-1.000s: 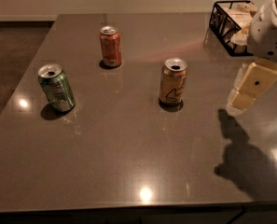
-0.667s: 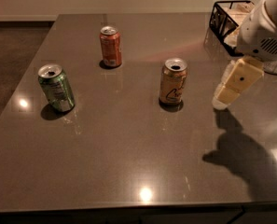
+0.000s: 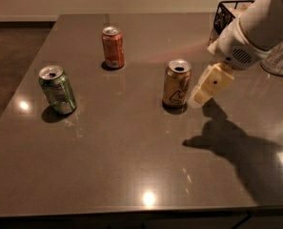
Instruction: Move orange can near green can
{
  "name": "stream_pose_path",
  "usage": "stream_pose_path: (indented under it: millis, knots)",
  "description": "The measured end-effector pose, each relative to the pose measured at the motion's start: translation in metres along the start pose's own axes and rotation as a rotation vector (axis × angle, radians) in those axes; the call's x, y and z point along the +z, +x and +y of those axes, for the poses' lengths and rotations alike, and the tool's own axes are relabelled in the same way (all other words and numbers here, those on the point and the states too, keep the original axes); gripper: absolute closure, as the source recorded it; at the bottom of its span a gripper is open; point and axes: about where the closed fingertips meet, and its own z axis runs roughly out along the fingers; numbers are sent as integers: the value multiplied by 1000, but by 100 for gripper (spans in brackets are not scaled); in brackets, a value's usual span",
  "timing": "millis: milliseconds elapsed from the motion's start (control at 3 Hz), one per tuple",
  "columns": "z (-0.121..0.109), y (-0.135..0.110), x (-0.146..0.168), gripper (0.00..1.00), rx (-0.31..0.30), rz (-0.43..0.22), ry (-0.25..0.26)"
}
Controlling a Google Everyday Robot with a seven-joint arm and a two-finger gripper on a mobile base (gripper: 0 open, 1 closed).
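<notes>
The orange can, golden tan with a dark-outlined pale emblem, stands upright near the middle of the grey table. The green can stands upright at the left, well apart from it. My gripper hangs just to the right of the orange can, its pale fingers pointing down and left, the tip close beside the can's side. It holds nothing that I can see.
A redder salmon-orange can stands at the back, left of the orange can. A black wire basket sits at the back right corner, partly behind my arm. The arm's shadow falls on the table at the right.
My gripper has moved left and a little down, from well right of the orange can to right beside it. The cans have not moved.
</notes>
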Motion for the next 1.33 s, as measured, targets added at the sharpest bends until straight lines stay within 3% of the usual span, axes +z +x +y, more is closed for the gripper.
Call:
stream_pose_path:
  millis: [667, 1000, 1333]
  knots:
    - [1, -38, 35, 0, 5, -98, -37]
    - [0, -45, 43, 15, 1, -103, -48]
    - [-3, -47, 45, 40, 1, -106, -52]
